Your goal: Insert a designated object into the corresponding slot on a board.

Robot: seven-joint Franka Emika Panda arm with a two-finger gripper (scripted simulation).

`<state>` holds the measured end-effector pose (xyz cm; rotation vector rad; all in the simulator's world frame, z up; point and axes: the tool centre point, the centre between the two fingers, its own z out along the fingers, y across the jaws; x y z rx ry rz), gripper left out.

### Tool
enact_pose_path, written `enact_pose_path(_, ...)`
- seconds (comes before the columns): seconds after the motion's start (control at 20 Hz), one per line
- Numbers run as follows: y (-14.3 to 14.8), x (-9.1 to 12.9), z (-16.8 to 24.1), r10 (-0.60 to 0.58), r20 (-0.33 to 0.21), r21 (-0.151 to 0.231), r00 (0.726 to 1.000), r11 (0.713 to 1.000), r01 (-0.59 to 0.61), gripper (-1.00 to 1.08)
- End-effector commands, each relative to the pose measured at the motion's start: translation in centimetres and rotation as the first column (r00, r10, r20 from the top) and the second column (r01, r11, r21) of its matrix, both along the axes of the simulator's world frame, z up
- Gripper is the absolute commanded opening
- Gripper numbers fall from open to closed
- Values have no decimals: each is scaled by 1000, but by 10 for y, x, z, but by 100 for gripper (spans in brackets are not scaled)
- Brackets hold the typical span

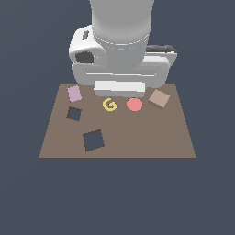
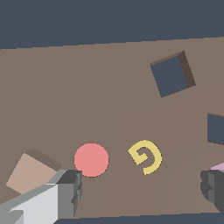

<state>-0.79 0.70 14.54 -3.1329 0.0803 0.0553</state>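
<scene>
The tan square block (image 1: 159, 98) lies flat on the brown board (image 1: 147, 137) near its far edge, towards the exterior view's right. It also shows in the wrist view (image 2: 33, 173), beside one finger (image 2: 70, 192). The larger tilted dark square slot (image 1: 93, 140) is near the board's front, at the exterior view's left, and shows in the wrist view (image 2: 172, 74). My gripper (image 2: 142, 192) is open and empty, its jaws wide apart, above the far edge of the board (image 2: 65, 96). In the exterior view only its white hand (image 1: 119, 88) shows.
A red disc (image 1: 134, 104) (image 2: 91, 159) and a yellow G-shaped piece (image 1: 109, 104) (image 2: 146, 156) lie under the gripper. A lilac-pink block (image 1: 74, 93) (image 2: 218, 167) and the smaller dark square hole (image 1: 74, 114) (image 2: 216, 128) are at the exterior view's left.
</scene>
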Motion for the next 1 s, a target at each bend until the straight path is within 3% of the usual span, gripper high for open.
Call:
enact_pose_path(0.0,0,0,0,0,0,0,1000,1000,0,100)
enact_pose_path(0.5,12,-9,-8,-49,3,-1,999,999,49,100)
enact_pose_path(0.95,44,-29,-30,-171,11,-4,985,985,172,100)
